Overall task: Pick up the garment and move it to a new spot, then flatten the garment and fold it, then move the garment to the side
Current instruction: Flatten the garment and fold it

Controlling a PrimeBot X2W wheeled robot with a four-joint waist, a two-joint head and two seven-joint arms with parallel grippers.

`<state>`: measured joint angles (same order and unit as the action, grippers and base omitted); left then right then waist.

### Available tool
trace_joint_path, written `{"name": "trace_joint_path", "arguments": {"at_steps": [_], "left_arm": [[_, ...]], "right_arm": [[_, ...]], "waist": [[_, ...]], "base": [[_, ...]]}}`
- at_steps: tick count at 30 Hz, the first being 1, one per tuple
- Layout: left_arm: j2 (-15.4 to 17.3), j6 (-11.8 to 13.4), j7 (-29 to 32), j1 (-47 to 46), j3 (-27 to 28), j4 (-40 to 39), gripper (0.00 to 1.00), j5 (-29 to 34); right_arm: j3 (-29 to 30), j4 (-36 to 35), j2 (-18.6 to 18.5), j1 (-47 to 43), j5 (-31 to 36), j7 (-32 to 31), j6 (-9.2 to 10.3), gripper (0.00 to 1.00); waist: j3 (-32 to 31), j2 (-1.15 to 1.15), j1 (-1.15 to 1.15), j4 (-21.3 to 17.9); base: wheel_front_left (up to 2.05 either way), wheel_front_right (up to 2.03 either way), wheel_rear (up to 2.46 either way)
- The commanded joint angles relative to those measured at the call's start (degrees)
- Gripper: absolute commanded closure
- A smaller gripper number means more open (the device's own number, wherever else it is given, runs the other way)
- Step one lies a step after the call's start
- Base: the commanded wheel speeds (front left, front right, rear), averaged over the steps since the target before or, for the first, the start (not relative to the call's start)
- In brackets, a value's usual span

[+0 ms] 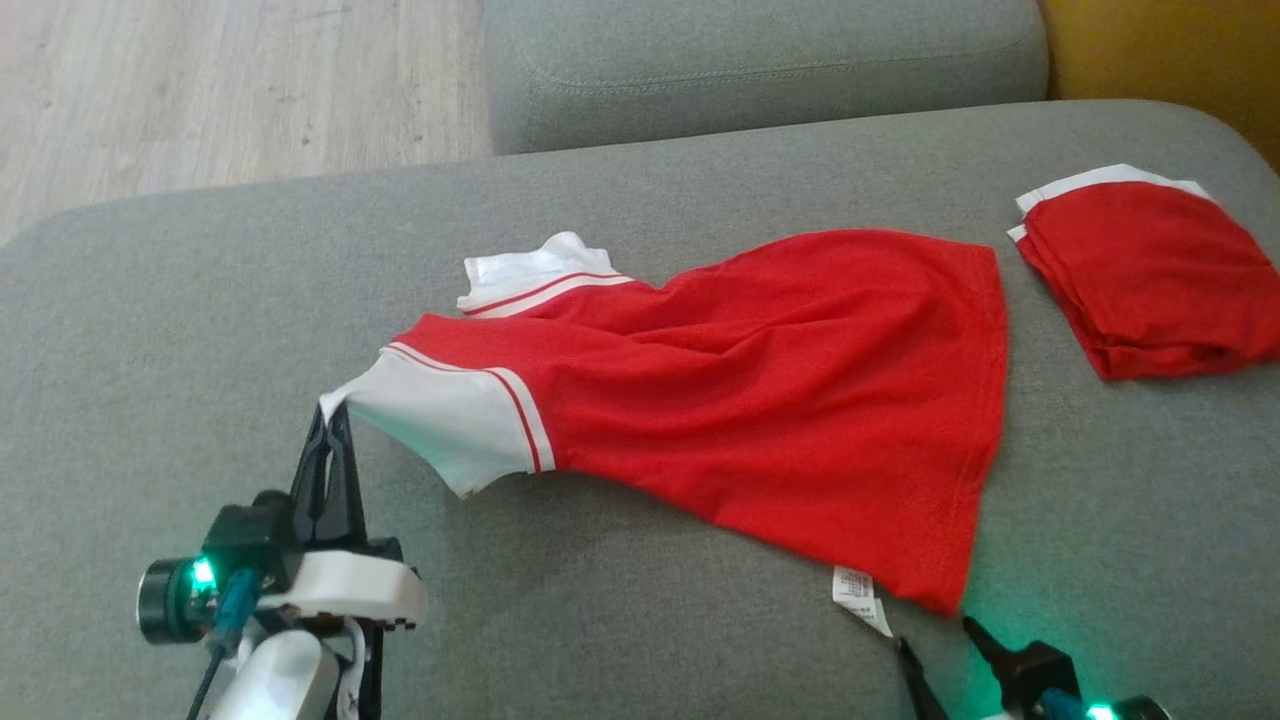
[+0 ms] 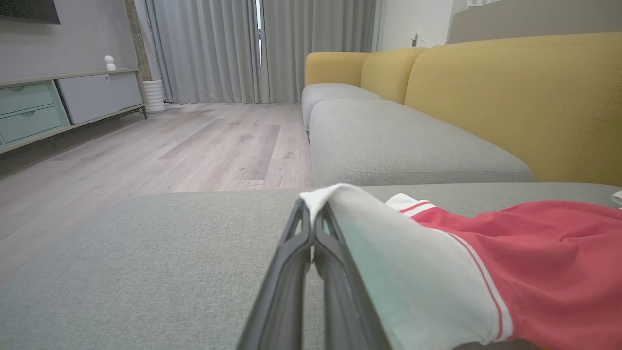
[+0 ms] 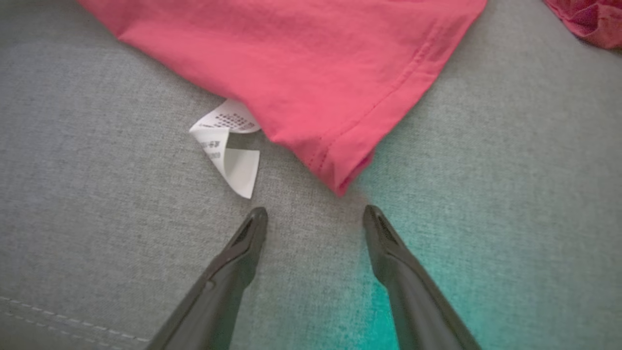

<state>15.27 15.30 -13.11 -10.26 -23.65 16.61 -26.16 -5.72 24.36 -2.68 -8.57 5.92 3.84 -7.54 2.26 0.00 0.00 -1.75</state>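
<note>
Two claws: left claw [image 1: 335, 415] was pressed together, pinching the tip of the white sleeve [image 1: 450, 425]; right claw [image 3: 315, 213] stood spread and empty, just short of the near hem corner [image 3: 340, 180].
Item: red shirt [image 1: 780, 400] lay wrinkled and slantwise on the grey sofa [image 1: 200, 300], its sleeve tip raised off the cushion by the left claw.
Attachment: white tag [image 3: 228, 155] lay loose on the sofa just beside the corner.
Neighbour: folded red piece [image 1: 1150, 280] lay apart, toward the right end of the sofa.
Hazard, slip: the left grip took only a thin edge of sleeve, so a firm pull seemed likely to draw the cloth out or stretch the sleeve alone.
Hazard, wrong catch: the tag sat so near the corner that the right claw could have closed on the tag, or on the sofa cover, and missed the hem.
Hazard, bunching: with one end held, any lift risked dragging the body and deepening its creases.
Hazard, collision: a carry to the right could have disturbed the folded piece.
</note>
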Motion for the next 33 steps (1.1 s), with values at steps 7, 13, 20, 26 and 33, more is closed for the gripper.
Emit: {"name": "trace_joint_path", "arguments": {"at_steps": [7,13,20,26,33], "left_arm": [[1.70,-0.13,0.07,-3.36,1.80,-1.96,1.00,0.20],[1.60,-0.28,-0.10,-3.41,1.88,-1.69,1.00,-0.35],[1.24,-3.22,-1.00,-3.58,4.02,-4.21,1.00,-3.78],[2.14,-9.12,0.34,-8.59,7.28,-10.72,1.00,-10.30],[2.99,-13.34,6.75,-19.51,9.66,-15.58,1.00,-17.05]], "right_arm": [[-0.37,0.49,-0.31,4.13,0.84,1.88,0.05,0.55],[-1.01,1.81,-0.23,4.92,-1.34,2.45,0.05,1.00],[1.02,-5.99,-0.22,5.52,-9.23,4.67,0.05,1.00],[4.07,-21.44,-3.63,10.30,-16.71,-0.77,0.05,1.00],[7.31,-31.35,-10.54,21.42,-23.69,-10.67,0.05,1.00]], "waist": [[0.90,0.00,0.00,0.69],[0.63,0.00,0.00,0.50],[-2.04,0.00,0.00,-0.24],[-4.38,0.00,0.00,-0.27],[-6.11,0.00,0.00,-0.11]], "base": [[0.00,0.00,0.00],[0.00,0.00,0.00],[0.00,0.00,0.00],[0.00,0.00,0.00],[0.00,0.00,0.00]]}}
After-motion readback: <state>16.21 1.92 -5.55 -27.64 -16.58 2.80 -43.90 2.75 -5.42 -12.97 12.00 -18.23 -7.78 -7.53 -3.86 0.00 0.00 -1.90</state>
